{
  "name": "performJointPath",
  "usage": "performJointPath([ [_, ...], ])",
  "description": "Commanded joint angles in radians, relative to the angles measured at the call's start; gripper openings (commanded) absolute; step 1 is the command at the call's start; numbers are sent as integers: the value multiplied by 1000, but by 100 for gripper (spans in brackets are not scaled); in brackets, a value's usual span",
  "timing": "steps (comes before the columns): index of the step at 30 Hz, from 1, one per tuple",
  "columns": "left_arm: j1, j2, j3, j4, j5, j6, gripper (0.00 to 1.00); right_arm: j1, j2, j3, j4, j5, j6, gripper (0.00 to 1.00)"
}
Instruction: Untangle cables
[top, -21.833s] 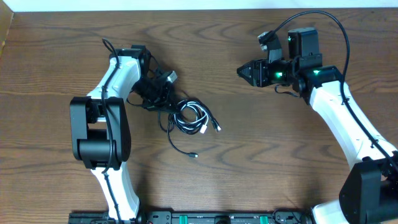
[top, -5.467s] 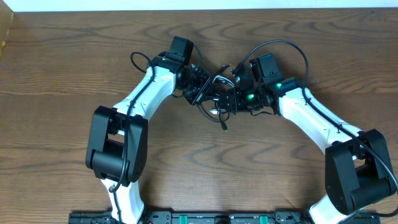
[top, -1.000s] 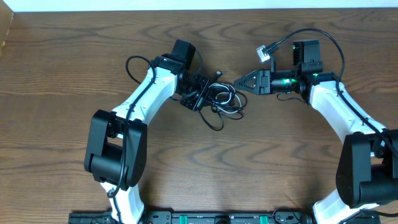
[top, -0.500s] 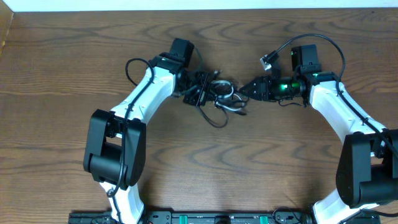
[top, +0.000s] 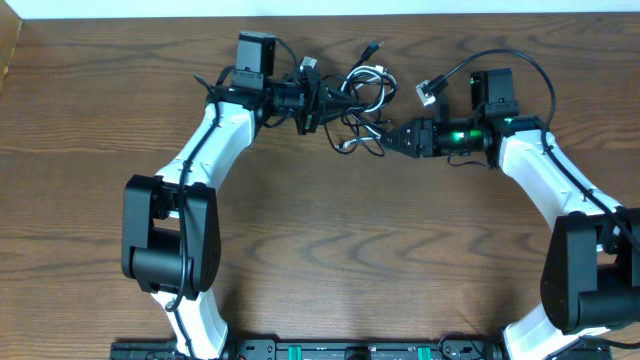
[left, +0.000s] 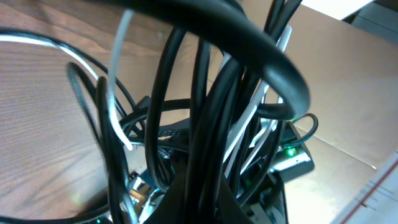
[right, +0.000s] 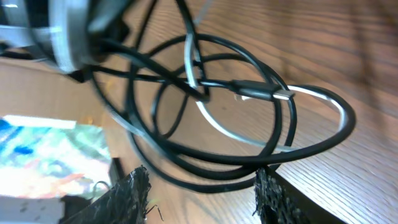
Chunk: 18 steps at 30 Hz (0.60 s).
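Observation:
The cables (top: 362, 90) are a tangled bundle of thin black cords and one white cord at the far middle of the table. My left gripper (top: 318, 103) is shut on the bundle's left side. In the left wrist view the cables (left: 211, 124) fill the frame and run down between the jaws (left: 205, 208). My right gripper (top: 388, 140) is open at the bundle's lower right edge. In the right wrist view its fingers (right: 202, 193) stand apart just short of the black loops and a plug end (right: 261, 92), with nothing gripped.
The wooden table (top: 320, 260) ends at its far edge (top: 320, 16), close behind the bundle. My right arm's own thick black wire (top: 500, 62) arches above its wrist. The arm bases stand at the near edge (top: 330, 350).
My left gripper has carried the bundle toward the far edge and spread it out. My right gripper has stayed nearly in place, and the bundle now lies up and to its left.

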Motion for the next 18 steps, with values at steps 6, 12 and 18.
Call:
performJointPath([
  [6,5,7,2,3,16,25,8,-50,-23,5,67,-246,-32,53],
  [12,-35,7,2,-89,-130,-37,8,-40,-23,5,144,-382,-16,54],
  [18,-95,7,2,-304,-318,-266,8,7,-23,5,140,-353,12,52],
])
